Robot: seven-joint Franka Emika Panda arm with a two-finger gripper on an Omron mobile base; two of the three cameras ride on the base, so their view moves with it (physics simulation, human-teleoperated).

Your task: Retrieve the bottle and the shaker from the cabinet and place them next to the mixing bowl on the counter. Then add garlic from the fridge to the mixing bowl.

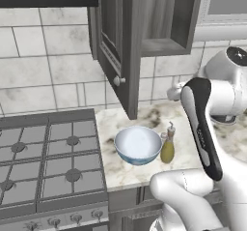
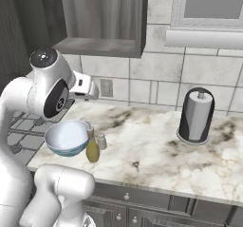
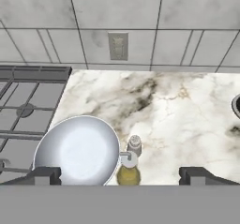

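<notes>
Hovering above the table point(image 3: 187, 101), my pincer point(image 3: 119, 174) is spread wide and holds nothing. I see the mixing bowl point(image 1: 138, 144) on the marble near the stove point(image 1: 48, 157), with the bottle point(image 1: 168, 145) upright just beside its rim and the shaker point(image 2: 101, 141) just behind the bottle.

Left base view: behind-left of arm, facing forward-down, medium range.
Right base view: behind-right, same facing.
Hand view: above counter, tilted toward the wall, closer.
Shared: round pale-blue mixing bowl point(image 1: 138, 144) point(image 2: 67, 137) point(image 3: 77, 151) on marbled white stone counter point(image 1: 125, 169) point(image 2: 156, 150) point(image 3: 173, 115).
</notes>
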